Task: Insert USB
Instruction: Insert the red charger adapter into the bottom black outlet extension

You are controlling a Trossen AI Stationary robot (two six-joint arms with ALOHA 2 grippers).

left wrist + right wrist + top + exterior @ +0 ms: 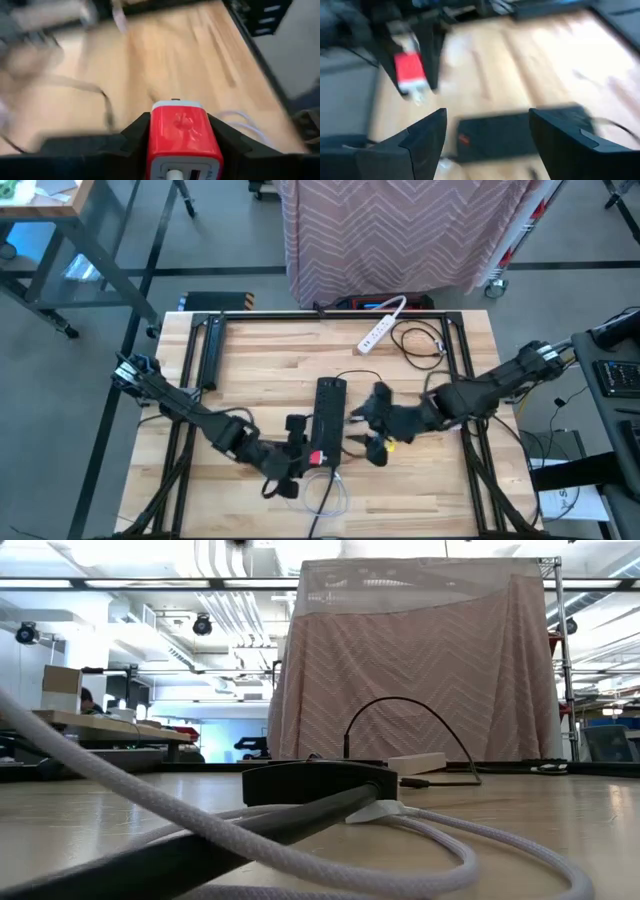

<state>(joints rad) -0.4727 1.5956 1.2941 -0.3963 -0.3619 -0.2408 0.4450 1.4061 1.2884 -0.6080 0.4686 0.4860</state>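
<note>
No text, label, brand or number can be read in any view. The red charger (pixel 182 137) bears an embossed mark on its face, too blurred to make out. The black power strip (pixel 328 420) shows no legible marking, nor does the white power strip (pixel 381 327).

Red charger (pixel 182 137) base cut off.

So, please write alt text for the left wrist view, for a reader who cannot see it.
The left claw holds a red USB charger between its two dark fingers, with a white cable plugged into its near face. Beyond is the wooden table, blurred.
</note>
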